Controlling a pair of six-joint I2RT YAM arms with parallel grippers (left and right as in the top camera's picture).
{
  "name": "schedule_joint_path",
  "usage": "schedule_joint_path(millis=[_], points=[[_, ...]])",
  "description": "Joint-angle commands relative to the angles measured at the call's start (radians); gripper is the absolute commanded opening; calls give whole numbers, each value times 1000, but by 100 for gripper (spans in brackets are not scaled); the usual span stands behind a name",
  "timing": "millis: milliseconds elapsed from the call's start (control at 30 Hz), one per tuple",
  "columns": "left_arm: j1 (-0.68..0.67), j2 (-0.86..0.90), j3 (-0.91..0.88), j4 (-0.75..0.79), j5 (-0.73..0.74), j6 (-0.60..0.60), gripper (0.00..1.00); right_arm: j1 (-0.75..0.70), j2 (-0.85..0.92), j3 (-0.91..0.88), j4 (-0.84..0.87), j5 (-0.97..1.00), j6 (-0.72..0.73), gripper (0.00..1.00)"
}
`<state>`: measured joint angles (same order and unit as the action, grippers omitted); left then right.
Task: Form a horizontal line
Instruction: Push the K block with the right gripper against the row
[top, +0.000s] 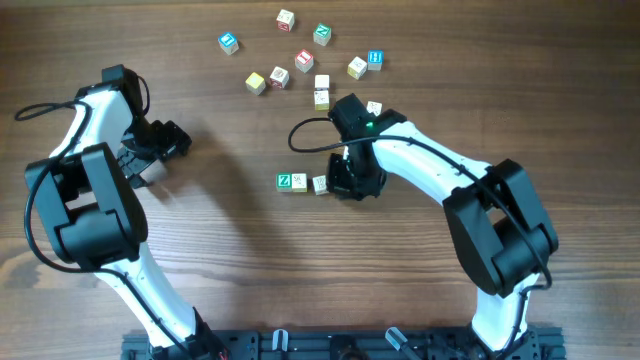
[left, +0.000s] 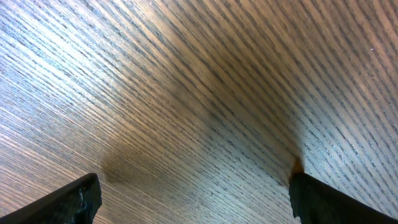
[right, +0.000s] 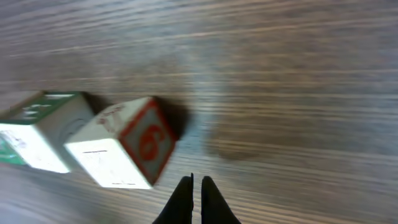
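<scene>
The horizontal line is three cubes long: a green-faced Z cube (top: 291, 182) and two cream cubes (top: 320, 184) right beside it. In the right wrist view the green-topped cube (right: 40, 130) sits at the left and a cream cube (right: 124, 149), with a red 6 on one side, is next to it. My right gripper (right: 197, 186) is shut and empty, just right of that cream cube; it shows in the overhead view (top: 345, 183) too. My left gripper (left: 193, 199) is open and empty over bare wood, far left (top: 165, 150).
Several loose cubes lie at the back: a blue one (top: 229, 42), a teal one (top: 322, 34), a red one (top: 304, 60), a yellow one (top: 256, 83), a cream one (top: 321, 97) and another blue one (top: 375, 60).
</scene>
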<state>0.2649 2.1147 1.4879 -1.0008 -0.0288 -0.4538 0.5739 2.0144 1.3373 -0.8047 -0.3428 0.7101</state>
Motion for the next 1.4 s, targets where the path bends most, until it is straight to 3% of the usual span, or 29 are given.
schedule_joint_path(millis=[0,233,433,700,1367], points=[[6,21,-12,3,-32,1,100,19,-10,3,35,-35,34,7],[6,21,-12,3,-32,1,100,37,-9,3,42,-23,49,7],[6,21,-12,3,-32,1,100,37,-9,3,22,107,49,7],[6,21,-12,3,-32,1,100,37,-9,3,138,110,51,7],[6,21,-12,3,-32,1,100,37,-9,2,161,110,52,8]])
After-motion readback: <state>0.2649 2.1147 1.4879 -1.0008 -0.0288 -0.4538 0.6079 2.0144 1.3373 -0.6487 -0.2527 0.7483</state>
